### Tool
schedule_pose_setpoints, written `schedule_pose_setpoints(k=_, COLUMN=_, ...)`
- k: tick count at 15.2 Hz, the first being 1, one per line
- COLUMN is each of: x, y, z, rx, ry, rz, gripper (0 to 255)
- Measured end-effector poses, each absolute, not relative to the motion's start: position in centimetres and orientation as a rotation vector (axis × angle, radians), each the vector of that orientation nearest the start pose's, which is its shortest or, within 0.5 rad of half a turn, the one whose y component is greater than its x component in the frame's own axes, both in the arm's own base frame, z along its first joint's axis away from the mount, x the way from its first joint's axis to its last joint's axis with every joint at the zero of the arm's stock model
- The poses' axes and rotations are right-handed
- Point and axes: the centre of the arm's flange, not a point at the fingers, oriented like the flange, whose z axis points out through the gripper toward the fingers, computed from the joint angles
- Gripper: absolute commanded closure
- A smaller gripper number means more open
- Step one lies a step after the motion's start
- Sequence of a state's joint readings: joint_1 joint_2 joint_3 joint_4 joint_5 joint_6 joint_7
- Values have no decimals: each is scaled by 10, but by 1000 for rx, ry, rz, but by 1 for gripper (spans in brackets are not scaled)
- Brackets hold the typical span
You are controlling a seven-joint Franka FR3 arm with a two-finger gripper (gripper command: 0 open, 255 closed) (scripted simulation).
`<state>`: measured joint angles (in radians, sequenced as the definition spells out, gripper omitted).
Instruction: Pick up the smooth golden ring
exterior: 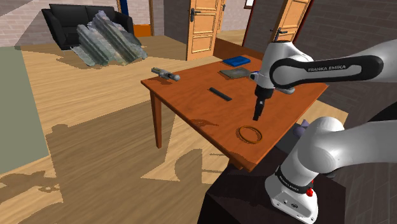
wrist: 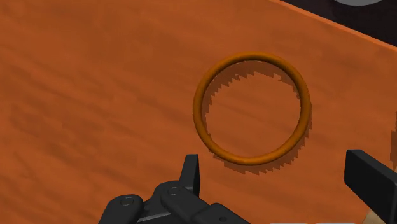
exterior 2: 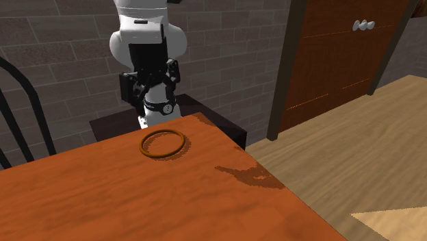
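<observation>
The gripper (exterior: 257, 116) is hanging wide open and empty, with the golden ring (wrist: 198, 108) lying flat just below and ahead of its fingertips.

Black sofa (exterior: 76, 22), orange doors (exterior: 205, 28), brick wall (exterior 2: 61, 55), wooden floor (exterior: 95, 127)

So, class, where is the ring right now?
The ring lies flat on the table, near the edge by the stand at the shoulder view's right. It sits just under the open gripper, untouched.
</observation>
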<state>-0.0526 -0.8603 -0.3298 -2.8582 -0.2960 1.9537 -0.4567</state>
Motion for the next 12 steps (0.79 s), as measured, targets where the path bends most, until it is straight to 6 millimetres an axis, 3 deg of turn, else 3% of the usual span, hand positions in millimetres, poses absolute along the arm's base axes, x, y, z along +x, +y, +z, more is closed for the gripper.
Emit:
schedule_pose_setpoints(k=6, x=266, y=-158, z=333, rx=-3064, ry=-676, rz=15, gripper=0)
schedule_pose_setpoints(k=12, x=265, y=-162, z=296, rx=-3058, ry=-708, rz=1, gripper=0)
